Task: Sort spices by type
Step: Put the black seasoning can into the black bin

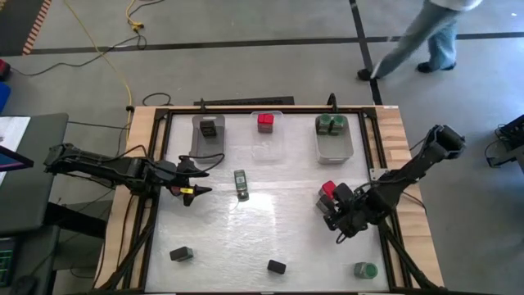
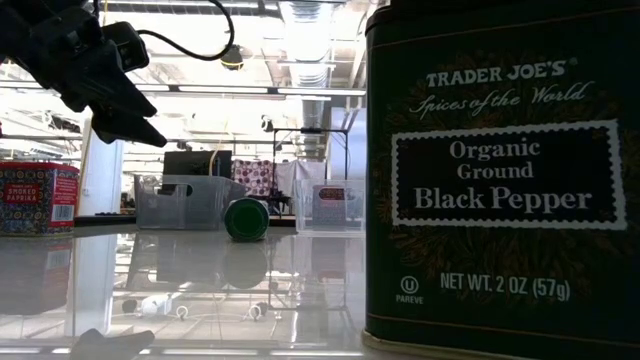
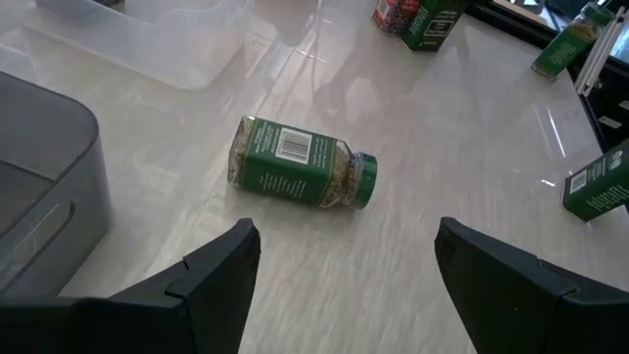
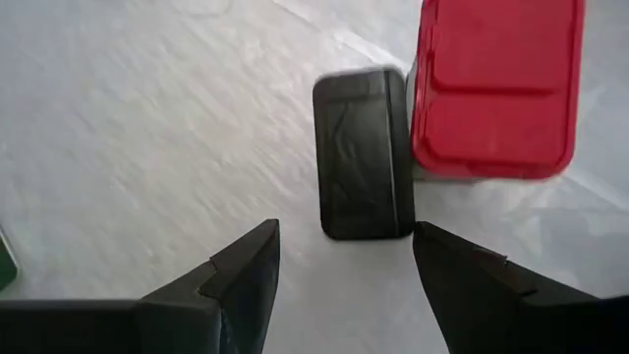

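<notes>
A: What do the spices look like, and where are they?

B: Three kinds. A jar (image 3: 303, 176) with a green lid and green label lies on its side mid-table, pale herbs showing through the glass. Another green-lidded jar (image 1: 365, 270) stands at the near right corner, and two more sit in the right-hand bin (image 1: 334, 136) at the far edge.

A: The boxy ones?

B: A red tin (image 1: 265, 122) sits in the middle bin (image 1: 266, 139), and dark tins (image 1: 210, 128) in the left bin (image 1: 208, 137). Two black boxes (image 1: 181, 255) (image 1: 276, 266) sit near the front edge; the low view shows one close up, labelled black pepper (image 2: 500, 170). On the right, a red-lidded tin (image 4: 496, 84) stands touching a black tin (image 4: 362, 152).

A: And the arms?

B: The left gripper (image 1: 199, 176) hovers just left of the lying jar, its jaws spread with nothing between them. The right gripper (image 4: 344, 261) is above that red and black pair, jaws apart, empty, the black tin just ahead of the gap.

A: Is the black one upright?

B: Probably, since its top faces the wrist camera, but the picture is smeared there.
</notes>
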